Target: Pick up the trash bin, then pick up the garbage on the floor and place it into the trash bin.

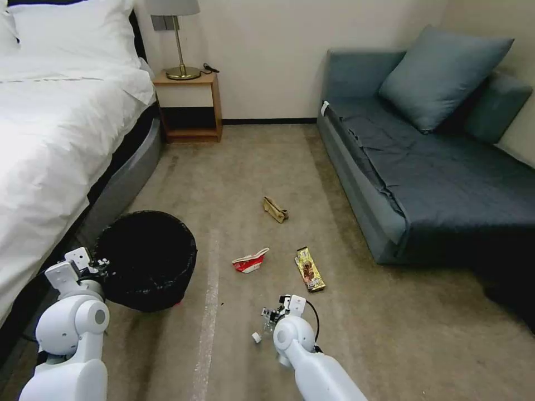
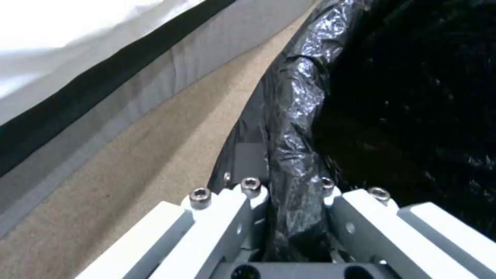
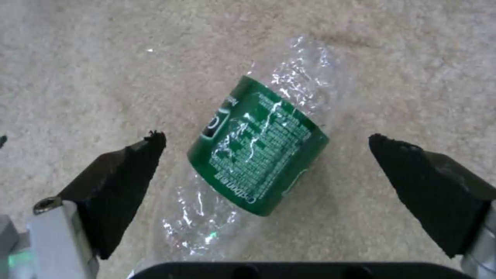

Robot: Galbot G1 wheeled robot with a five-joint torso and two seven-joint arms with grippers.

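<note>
A: Four pieces of litter are counted on the carpet, and one of them, the bottle (image 3: 255, 155), is framed between the spread fingers (image 3: 116, 186) of the right gripper (image 1: 271, 315), low over the floor in front of the robot. The jaws are held wide, with nothing gripped.

B: And the trash bin (image 1: 146, 257)?

A: It is seen beside the bed (image 1: 50, 139), with its bag-lined rim (image 2: 294, 128) pinched by the left gripper (image 2: 289, 217). Whether the bin is lifted clear of the floor cannot be told.

B: What is judged likely to fail?

A: The bottle is round, full-bodied and slick. If the jaws are closed before they are lowered far enough, only the upper skin may be caught and the bottle squeezed out sideways. If they are lowered too far, carpet pile may be nipped along with it.

B: Is the bin hold considered safe?

A: Less so than it looks. Loose plastic film is seen in the jaws; if only the bag is held and not the hard rim beneath, the liner may be pulled free and the bin tipped or dropped.

B: The other pieces?

A: The red-and-white carton (image 1: 249, 261), the yellow wrapper (image 1: 310, 269) and the tan paper bag (image 1: 275, 209) are left farther out, towards the sofa (image 1: 423, 167). The wrapper lies flat, so a scraping miss is to be expected there.
</note>
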